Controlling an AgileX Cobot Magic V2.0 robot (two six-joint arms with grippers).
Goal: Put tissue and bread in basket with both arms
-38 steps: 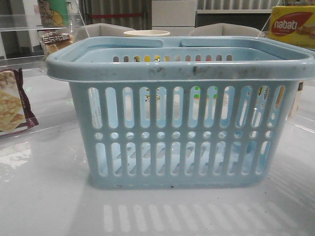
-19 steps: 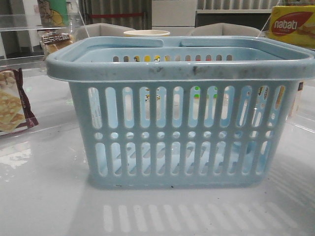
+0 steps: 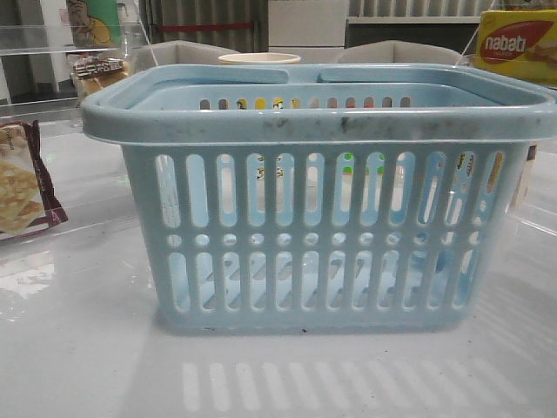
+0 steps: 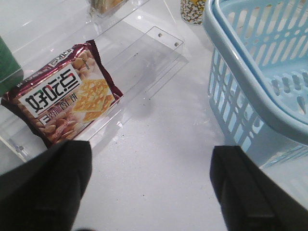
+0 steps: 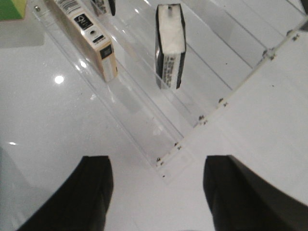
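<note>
While the tissue (image 5: 170, 45) stands on edge in a clear plastic rack (image 5: 144, 120), ahead of the right hand (image 5: 156, 192) and well apart from it, nothing has yet been picked up. That hand is seen with its fingers spread wide and nothing between them, above bare table (image 5: 53, 120). A tan box (image 5: 89, 38) stands in the same rack beside the tissue.

The left hand (image 4: 149, 187) is likewise open and empty, with the basket (image 4: 269, 96) close on one side and a maroon cracker packet (image 4: 67, 98) ahead on the other. What may be the bread (image 4: 103, 5) is only partly seen at the frame's far edge.

The reaching step is judged to be in hand. Next, the right hand would need to be brought forward and its fingers set astride the tissue's narrow sides, clear of the rack wall and the tan box.
</note>
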